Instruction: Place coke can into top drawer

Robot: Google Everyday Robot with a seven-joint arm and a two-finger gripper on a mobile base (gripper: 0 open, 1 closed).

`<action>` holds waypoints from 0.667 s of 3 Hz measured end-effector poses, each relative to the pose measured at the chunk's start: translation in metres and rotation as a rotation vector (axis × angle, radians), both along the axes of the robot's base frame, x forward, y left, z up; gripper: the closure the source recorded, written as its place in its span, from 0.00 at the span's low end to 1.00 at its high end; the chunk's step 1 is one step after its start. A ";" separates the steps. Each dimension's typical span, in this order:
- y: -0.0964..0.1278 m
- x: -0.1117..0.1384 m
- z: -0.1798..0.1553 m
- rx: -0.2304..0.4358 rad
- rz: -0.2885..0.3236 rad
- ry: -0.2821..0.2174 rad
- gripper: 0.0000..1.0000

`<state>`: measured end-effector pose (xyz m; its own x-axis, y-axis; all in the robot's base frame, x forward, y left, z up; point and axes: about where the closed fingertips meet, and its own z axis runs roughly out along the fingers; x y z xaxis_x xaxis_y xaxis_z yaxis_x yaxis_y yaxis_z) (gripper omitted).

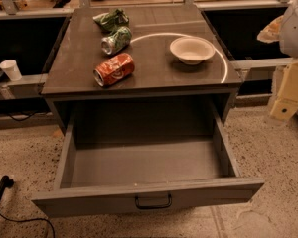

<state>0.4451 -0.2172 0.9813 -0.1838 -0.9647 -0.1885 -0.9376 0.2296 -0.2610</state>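
Sideways on top of the cabinet [154, 76], near its front left: coke can [114, 69], silver end toward the cabinet's left. Just behind it lies a green and silver can [116, 39], with a green foil bag [111, 19] at the cabinet's back and a white bowl [191, 50] toward its right. Under the cabinet's top, pulled out toward the camera: top drawer [79, 201]; off the cabinet's right side, well apart from the coke can: gripper [287, 95], fully open.

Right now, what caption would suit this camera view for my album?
Coke can lies sideways on the cabinet top, top drawer open below; gripper hangs at right edge.
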 end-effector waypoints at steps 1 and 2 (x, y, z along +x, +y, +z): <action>0.000 0.000 0.000 0.000 0.000 0.000 0.00; 0.033 0.026 -0.005 -0.021 0.115 -0.004 0.00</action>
